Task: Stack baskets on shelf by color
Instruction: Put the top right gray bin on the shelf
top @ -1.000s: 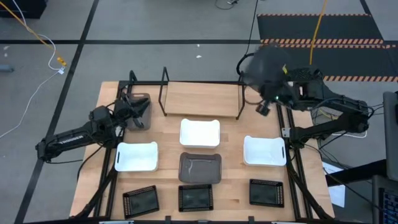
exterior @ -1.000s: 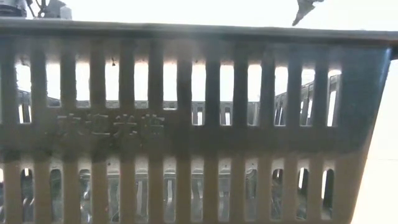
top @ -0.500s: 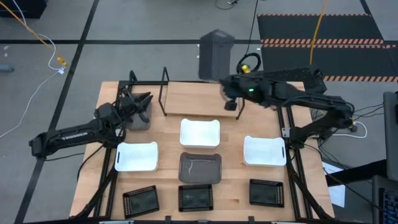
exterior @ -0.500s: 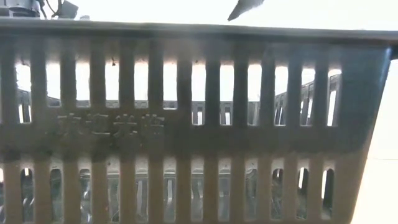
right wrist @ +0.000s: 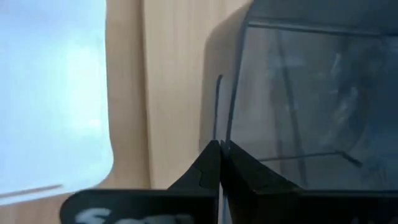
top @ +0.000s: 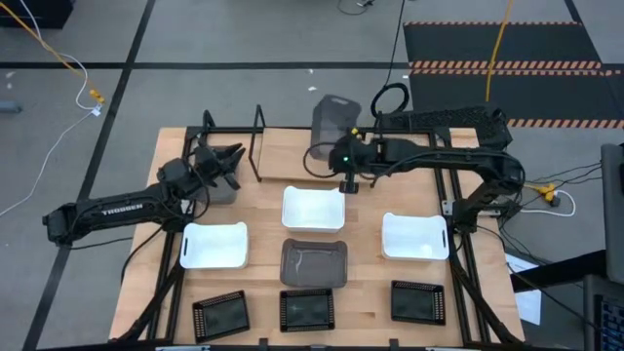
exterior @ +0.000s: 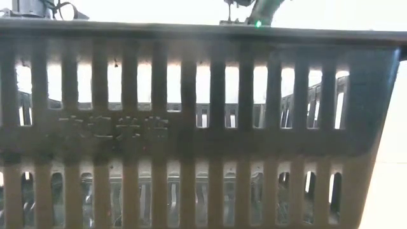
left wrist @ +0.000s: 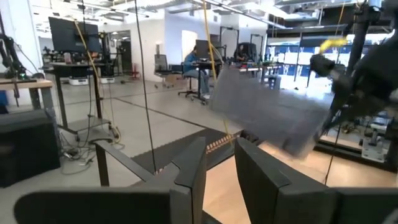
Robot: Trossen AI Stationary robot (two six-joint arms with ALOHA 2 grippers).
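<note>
My right gripper (top: 340, 164) is shut on a dark grey basket (top: 332, 121) and holds it over the middle of the shelf (top: 292, 148). My left gripper (top: 230, 159) is open above a second dark basket (top: 218, 187) that rests on the shelf's left end; nothing lies between its fingers (left wrist: 219, 163). A third dark basket (top: 314, 263) sits on the table, and a black tray's slatted wall (exterior: 191, 127) fills the low view. Three white baskets (top: 313, 209) (top: 214, 245) (top: 414, 237) and three black trays (top: 220, 314) (top: 307, 309) (top: 417, 300) lie on the table. My right gripper pinches the dark basket's thin wall at its rim (right wrist: 218, 127) between the two shut fingers, one inside the basket and one outside. The basket is lifted clear and tipped on edge, reaching from the fingers toward the table's far edge.
The shelf's upright black loop dividers (top: 258, 144) (top: 377, 161) stand on either side of the held basket. The white basket (right wrist: 50, 93) lies just near of the shelf. Beyond the table are the floor, cables and a hazard-striped mat (top: 497, 44).
My right arm has swung from the table's far right corner toward the left and come down, carrying the dark basket to above the shelf's middle. My left gripper has shifted slightly along the shelf toward the right, staying over the left-end basket.
</note>
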